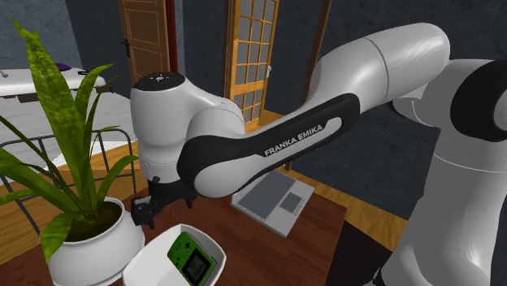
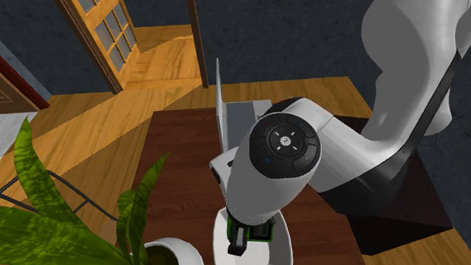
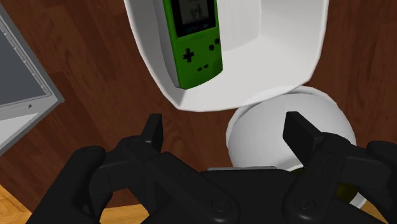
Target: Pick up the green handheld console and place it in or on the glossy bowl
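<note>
I see my arm (image 1: 268, 138) reaching over the dark wooden table (image 1: 260, 244), where a white bowl (image 3: 286, 57) sits just beside a plant pot (image 1: 93, 244). The green console (image 3: 194, 38) lies inside the bowl against its wall. My claw (image 3: 226, 127) hangs above, spread wide, gripping and touching nothing.

Wrist view: the green console (image 3: 194, 44) loses its screen end to the frame edge, same goes for the far side of the white bowl (image 3: 280, 63), and the claw (image 3: 225, 127) blocks part of the plant pot (image 3: 264, 130). Second exterior view, bottom middle: the arm (image 2: 280, 150) hides most of the console.
</note>
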Tool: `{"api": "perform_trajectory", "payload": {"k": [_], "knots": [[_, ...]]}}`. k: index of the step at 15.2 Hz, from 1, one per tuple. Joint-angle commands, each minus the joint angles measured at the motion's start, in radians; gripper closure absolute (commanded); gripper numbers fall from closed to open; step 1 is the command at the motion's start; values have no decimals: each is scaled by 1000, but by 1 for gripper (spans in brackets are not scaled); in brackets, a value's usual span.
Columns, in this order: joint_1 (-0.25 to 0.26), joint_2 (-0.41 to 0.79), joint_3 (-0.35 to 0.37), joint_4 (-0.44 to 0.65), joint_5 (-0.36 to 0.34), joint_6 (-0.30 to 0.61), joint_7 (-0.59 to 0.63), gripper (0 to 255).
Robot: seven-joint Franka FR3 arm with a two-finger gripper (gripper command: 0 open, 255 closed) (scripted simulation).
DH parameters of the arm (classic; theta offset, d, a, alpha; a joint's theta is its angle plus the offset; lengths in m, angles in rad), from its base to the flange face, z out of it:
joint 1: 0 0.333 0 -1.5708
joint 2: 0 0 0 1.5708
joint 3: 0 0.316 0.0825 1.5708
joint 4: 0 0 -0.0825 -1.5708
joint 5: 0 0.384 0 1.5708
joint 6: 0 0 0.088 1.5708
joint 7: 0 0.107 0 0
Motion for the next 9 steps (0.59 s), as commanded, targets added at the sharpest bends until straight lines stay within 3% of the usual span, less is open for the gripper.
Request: {"api": "perform_trajectory", "payload": {"k": [1,9], "knots": [[1,-23,9,33,23,-51,-13,0],[0,-34,13,47,32,-73,-20,0]]}}
